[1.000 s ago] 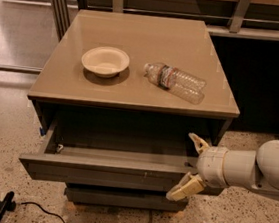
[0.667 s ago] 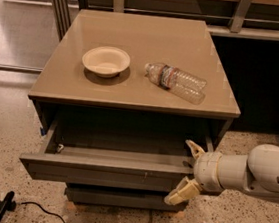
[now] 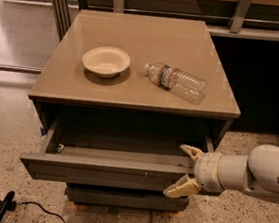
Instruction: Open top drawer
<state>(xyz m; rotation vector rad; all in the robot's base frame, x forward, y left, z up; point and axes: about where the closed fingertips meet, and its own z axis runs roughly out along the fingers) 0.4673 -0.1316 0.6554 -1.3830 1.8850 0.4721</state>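
top drawer [image 3: 107, 174]: stands pulled well out from under the table [image 3: 153, 37] top, its dark grey front forward and the shallow grey interior exposed. small pale scratches show right of centre on the front.

claw [image 3: 186, 169]: at the right end of the drawer front, spread apart. one pale finger [image 3: 191, 151] lies over the front's top edge and the other sits in front of its face. it is not clamped on the front, and contact cannot be confirmed.

step in hand: judged to be the claw closing on the drawer front to pull it further, though the opening looks largely done. the next move calls for a short further draw straight out along the drawer's travel.

outward: a narrower drawer front [image 3: 124, 198] sits closed below the top drawer. above it on the table rest a pale bowl [image 3: 106, 61] to the left and a clear bottle [image 3: 175, 81] lying on its side to the right.

change from the earlier frames: the drawer's extension appears unchanged. the claw has dropped slightly and edged left along the drawer front.
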